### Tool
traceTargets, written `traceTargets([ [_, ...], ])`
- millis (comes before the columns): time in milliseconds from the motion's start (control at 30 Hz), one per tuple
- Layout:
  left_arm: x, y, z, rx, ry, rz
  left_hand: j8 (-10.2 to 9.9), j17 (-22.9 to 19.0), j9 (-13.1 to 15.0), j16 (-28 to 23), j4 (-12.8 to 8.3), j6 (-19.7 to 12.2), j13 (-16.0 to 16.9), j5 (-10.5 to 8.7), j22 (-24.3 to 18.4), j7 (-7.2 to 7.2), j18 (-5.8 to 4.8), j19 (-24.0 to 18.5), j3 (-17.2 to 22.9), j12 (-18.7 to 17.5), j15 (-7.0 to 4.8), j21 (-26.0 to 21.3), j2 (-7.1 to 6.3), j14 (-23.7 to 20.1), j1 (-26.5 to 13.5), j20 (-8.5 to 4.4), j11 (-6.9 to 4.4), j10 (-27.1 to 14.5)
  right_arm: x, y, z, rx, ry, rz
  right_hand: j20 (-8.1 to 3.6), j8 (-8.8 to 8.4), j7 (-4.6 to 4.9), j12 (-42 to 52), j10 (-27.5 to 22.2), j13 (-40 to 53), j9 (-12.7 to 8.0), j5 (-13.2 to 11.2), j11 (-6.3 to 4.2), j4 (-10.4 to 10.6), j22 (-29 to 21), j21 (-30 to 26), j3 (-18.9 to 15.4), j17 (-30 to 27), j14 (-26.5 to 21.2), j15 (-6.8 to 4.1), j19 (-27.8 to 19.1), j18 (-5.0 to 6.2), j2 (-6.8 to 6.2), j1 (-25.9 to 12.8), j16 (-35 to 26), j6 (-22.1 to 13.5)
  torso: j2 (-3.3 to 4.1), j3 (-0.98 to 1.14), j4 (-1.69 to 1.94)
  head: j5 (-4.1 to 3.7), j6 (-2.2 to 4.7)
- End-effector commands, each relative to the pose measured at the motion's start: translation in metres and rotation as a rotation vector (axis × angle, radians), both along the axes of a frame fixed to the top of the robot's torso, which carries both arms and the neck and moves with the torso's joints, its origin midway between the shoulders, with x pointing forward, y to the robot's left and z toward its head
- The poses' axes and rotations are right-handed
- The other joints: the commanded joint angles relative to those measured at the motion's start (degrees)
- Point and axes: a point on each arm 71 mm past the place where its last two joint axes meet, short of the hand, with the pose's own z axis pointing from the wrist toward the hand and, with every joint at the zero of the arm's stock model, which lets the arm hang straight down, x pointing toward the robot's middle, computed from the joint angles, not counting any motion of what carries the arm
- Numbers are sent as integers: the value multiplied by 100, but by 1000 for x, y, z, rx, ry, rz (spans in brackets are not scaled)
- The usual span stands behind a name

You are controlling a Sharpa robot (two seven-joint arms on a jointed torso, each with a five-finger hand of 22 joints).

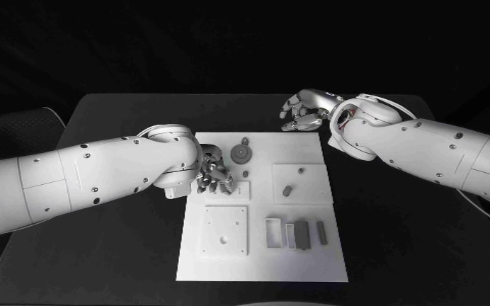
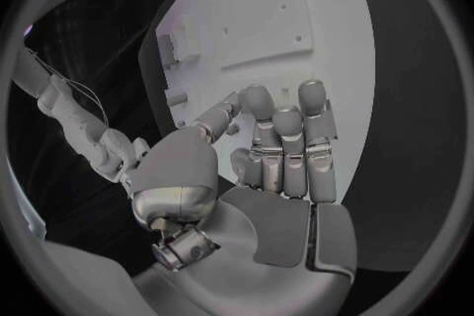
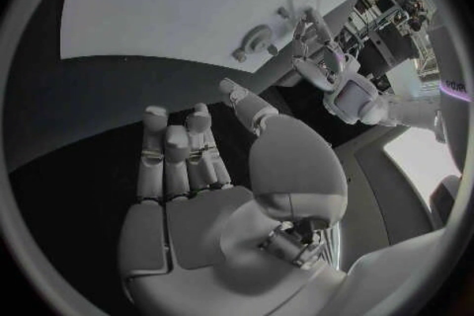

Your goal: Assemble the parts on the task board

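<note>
The white task board [image 1: 263, 263] lies in the middle of the black table. My left hand [image 1: 214, 174] hovers low over the board's left side, fingers pointing down at a small raised plate; in the left wrist view the left hand [image 2: 272, 150] has its fingers side by side, slightly bent, most likely with something in them. A round grey part [image 1: 241, 154] stands just beyond it, also seen as the round part [image 3: 259, 40]. My right hand [image 1: 304, 112] hangs past the board's far edge, fingers loosely bent, and the palm [image 3: 188, 205] is bare.
Small grey parts [image 1: 288, 191] lie on a square panel at the board's right. Several grey blocks [image 1: 300, 234] stand in a row near its front. A square plate with a hole [image 1: 224, 229] sits front left. Black table [image 1: 408, 235] surrounds the board.
</note>
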Motion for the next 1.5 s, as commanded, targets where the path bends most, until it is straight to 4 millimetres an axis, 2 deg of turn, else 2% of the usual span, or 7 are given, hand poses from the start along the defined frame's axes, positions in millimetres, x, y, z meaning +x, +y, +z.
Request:
traceTargets([
  [33, -1, -1, 0, 6, 0, -11, 0, -10, 1305, 24, 32, 564, -10, -22, 124, -388, -33, -99, 8, 35, -118, 39, 2, -155, 51, -68, -101, -120, -1, 2, 0, -12, 7, 12, 14, 4, 37, 24, -23, -10, -7, 29, 32, -6, 69, -17, -11, 6, 31, -18, -3, 74, 42, 19, -8, 13, -1, -1, 0, 1, 3],
  [300, 1, 0, 1, 11, -30, -6, -9, -32, 1311, 41, 23, 568, -20, -20, 125, -390, -28, -101, 23, 41, -119, 46, 42, -158, 82, -69, -102, -120, -1, 3, 0, -12, 8, 14, 16, 4, 37, 25, -24, -12, -8, 29, 31, -5, 70, -18, -13, 6, 30, -19, -4, 74, 44, 17, -9, 14, 3, -3, 0, 0, 1],
  [533, 2, 1, 1, 9, -40, -5, -19, -67, 1321, 71, -12, 580, -34, 57, 127, -391, -25, -102, 32, 55, -119, 63, 87, -161, 116, -65, -103, -117, -1, 3, 0, -12, 8, 15, 16, 3, 37, 25, -24, -14, -10, 29, 31, -4, 70, -18, -14, 6, 30, -19, -5, 74, 46, 17, -9, 15, 0, -5, 2, -3, -12],
  [967, 1, -2, 1, 1, -44, -10, -22, -85, 1328, 90, -24, 591, -39, 79, 128, -393, -23, -98, 25, 66, -119, 75, 97, -157, 116, -64, -106, -110, -2, 4, -1, -12, 10, 18, 18, 3, 36, 27, -25, -16, -12, 29, 31, -4, 70, -18, -15, 6, 29, -19, -6, 74, 48, 17, -9, 16, -2, -2, 4, -6, -19],
  [1300, 0, -3, 1, 6, -37, -17, -26, -97, 1332, 100, -29, 594, -44, 77, 127, -393, -23, -98, 15, 71, -119, 80, 85, -157, 107, -63, -106, -111, -2, 5, -1, -12, 12, 21, 19, 2, 36, 29, -26, -19, -14, 29, 31, -3, 71, -19, -18, 6, 28, -19, -7, 74, 49, 14, -9, 17, -1, -1, 3, -4, -14],
  [1467, 0, -3, 0, 8, -35, -20, -35, -120, 1338, 115, -40, 596, -52, 55, 125, -393, -22, -103, -6, 80, -119, 87, 19, -164, 96, -62, -106, -114, -2, 5, -1, -12, 12, 22, 20, 1, 37, 29, -27, -20, -15, 28, 31, -2, 71, -19, -20, 6, 27, -19, -8, 74, 45, 11, -9, 16, -2, -2, 3, -4, -18],
  [1500, 0, -3, 0, 8, -34, -21, -39, -133, 1342, 123, -36, 598, -56, -3, 123, -394, -20, -103, -13, 84, -119, 90, -7, -167, 91, -63, -107, -116, -2, 5, -1, -12, 12, 22, 20, 1, 37, 29, -27, -20, -16, 28, 31, -1, 71, -19, -21, 6, 27, -19, -8, 74, 45, 11, -9, 16, -2, -2, 3, -4, -18],
])
